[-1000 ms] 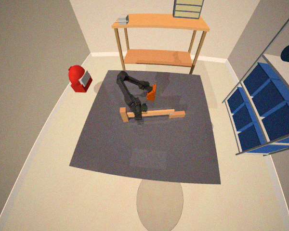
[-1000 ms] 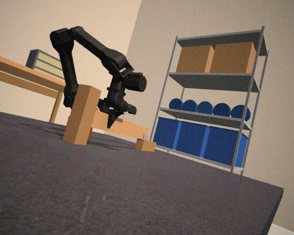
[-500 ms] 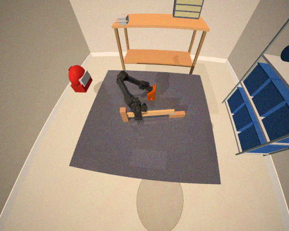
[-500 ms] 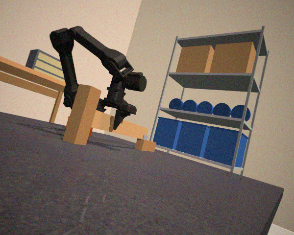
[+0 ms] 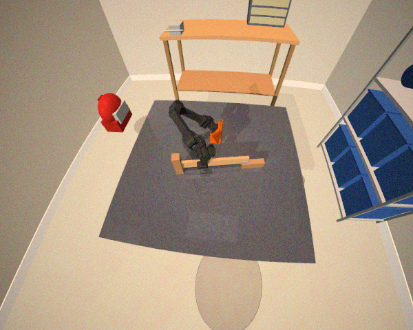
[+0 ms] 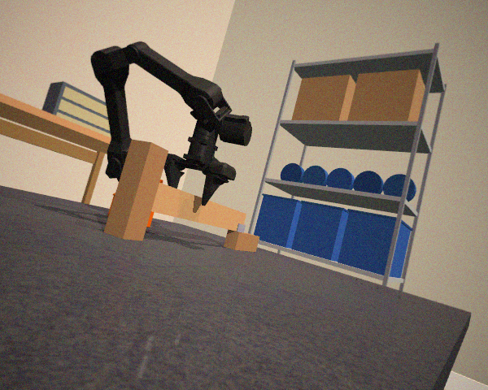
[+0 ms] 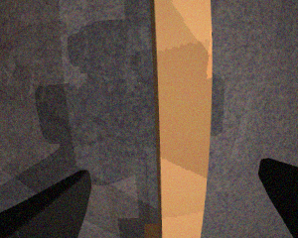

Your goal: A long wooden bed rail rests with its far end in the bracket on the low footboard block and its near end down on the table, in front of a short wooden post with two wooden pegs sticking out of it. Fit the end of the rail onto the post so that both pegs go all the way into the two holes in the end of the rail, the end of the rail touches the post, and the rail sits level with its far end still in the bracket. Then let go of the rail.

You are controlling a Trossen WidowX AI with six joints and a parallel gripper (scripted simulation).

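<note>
The wooden rail [image 5: 231, 161] [image 6: 223, 215] [image 7: 184, 109] runs from the post [image 5: 177, 165] [image 6: 137, 188] to the low footboard block [image 5: 255, 163] [image 6: 241, 242]. Its near end is raised off the table against the post, with no gap that I can make out. The rail looks about level. Its far end sits at the small grey bracket [image 5: 245, 162] [image 6: 240, 227]. Both pegs and the holes are hidden. My gripper [image 6: 189, 196] [image 7: 177, 175] is wide open, its fingers apart on either side of the rail near the post, touching nothing that I can see.
An orange piece [image 5: 216, 135] [image 6: 150, 218] stands at the arm's base, behind the rail. The dark mat surface [image 5: 206, 199] [image 6: 236, 318] lies under everything. A wooden workbench [image 5: 217, 29] and a shelf rack with blue bins [image 5: 388, 141] [image 6: 320, 227] stand beyond it.
</note>
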